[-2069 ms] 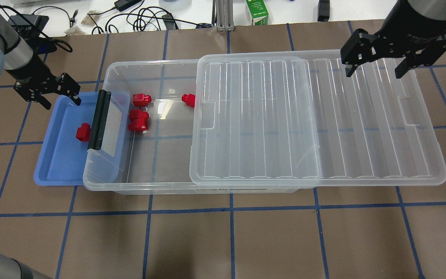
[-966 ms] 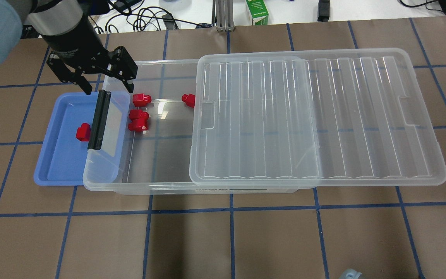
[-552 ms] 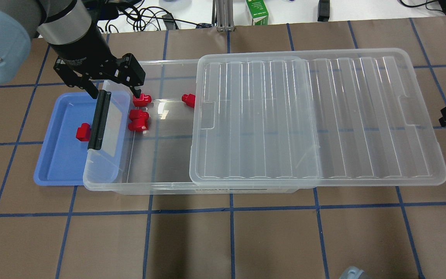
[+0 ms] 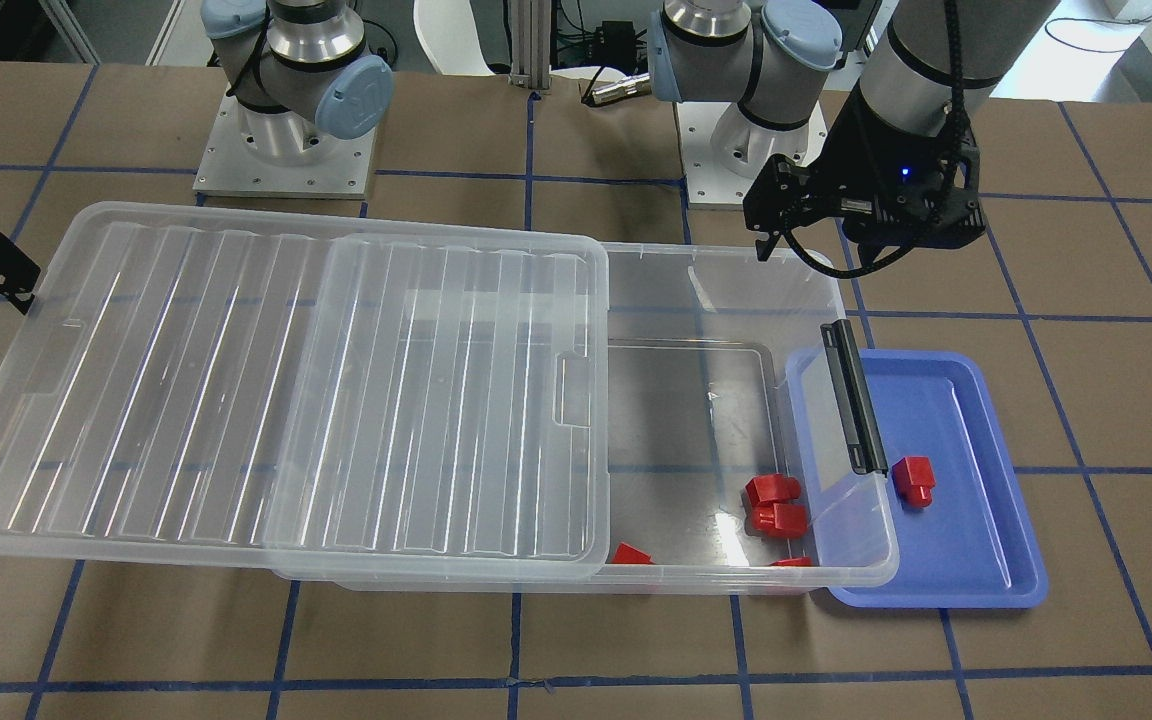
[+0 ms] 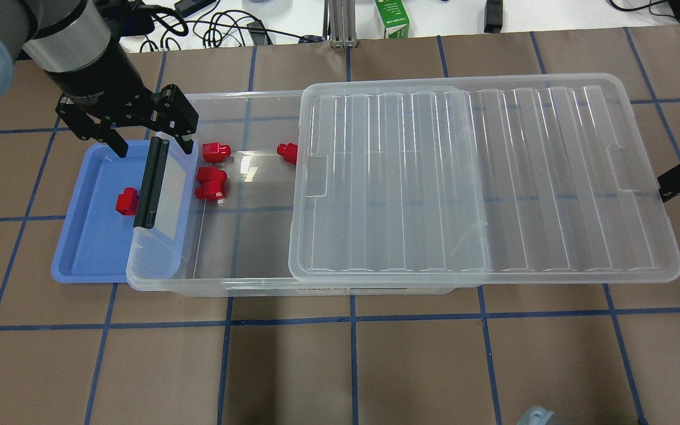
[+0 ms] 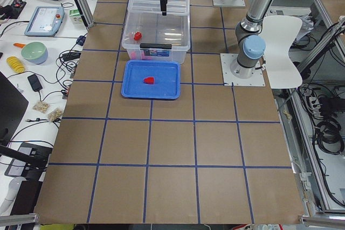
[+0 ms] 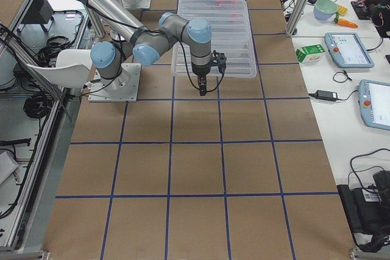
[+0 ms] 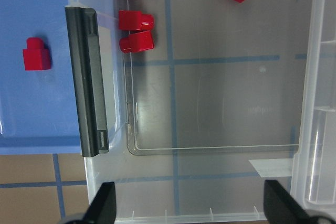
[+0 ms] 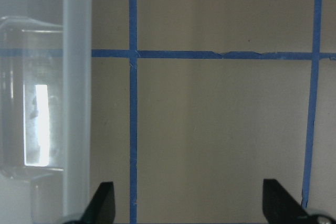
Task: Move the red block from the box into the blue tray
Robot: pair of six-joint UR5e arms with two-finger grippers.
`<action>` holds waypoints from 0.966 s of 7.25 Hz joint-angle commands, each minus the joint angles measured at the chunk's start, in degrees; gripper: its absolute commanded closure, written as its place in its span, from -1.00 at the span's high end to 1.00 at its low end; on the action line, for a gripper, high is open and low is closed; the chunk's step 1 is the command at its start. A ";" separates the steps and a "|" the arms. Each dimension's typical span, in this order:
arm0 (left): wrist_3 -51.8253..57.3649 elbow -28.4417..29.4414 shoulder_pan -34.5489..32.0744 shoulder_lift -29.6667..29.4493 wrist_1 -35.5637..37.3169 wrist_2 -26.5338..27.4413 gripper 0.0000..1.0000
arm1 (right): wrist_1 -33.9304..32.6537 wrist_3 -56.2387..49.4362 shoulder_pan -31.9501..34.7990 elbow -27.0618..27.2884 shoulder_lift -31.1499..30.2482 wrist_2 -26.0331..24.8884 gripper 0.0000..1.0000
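Observation:
One red block [image 5: 127,200] lies in the blue tray [image 5: 89,248], also in the left wrist view [image 8: 37,55]. Several more red blocks [image 5: 211,175] lie in the open left end of the clear box [image 5: 239,260], one [image 5: 288,152] at the lid's edge. My left gripper [image 5: 152,144] is open and empty. It hovers above the box's black latch [image 5: 152,183] at its far end. My right gripper [image 5: 679,180] is open and empty, off the lid's right end over bare table [image 9: 210,129].
The ribbed clear lid [image 5: 481,177] is slid to the right and covers most of the box. The box's latch end overlaps the tray's right side. Cables and a green carton [image 5: 392,18] lie beyond the table's far edge.
My left gripper moved from beside the tray's far left corner rightwards over the box's latch end, then back a little left. My right gripper left the lid's far corner for the table's right edge.

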 commanded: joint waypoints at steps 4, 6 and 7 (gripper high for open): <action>0.01 -0.07 0.70 1.80 -2.64 1.43 1.00 | 0.06 5.85 4.17 0.05 -0.08 2.13 1.00; 0.01 -0.15 0.79 1.71 -2.55 1.43 1.00 | 0.06 9.70 6.89 0.05 -0.26 2.13 1.00; 0.10 -0.15 0.88 1.71 -2.55 1.43 1.00 | 0.06 11.81 8.30 0.05 -0.26 2.13 1.00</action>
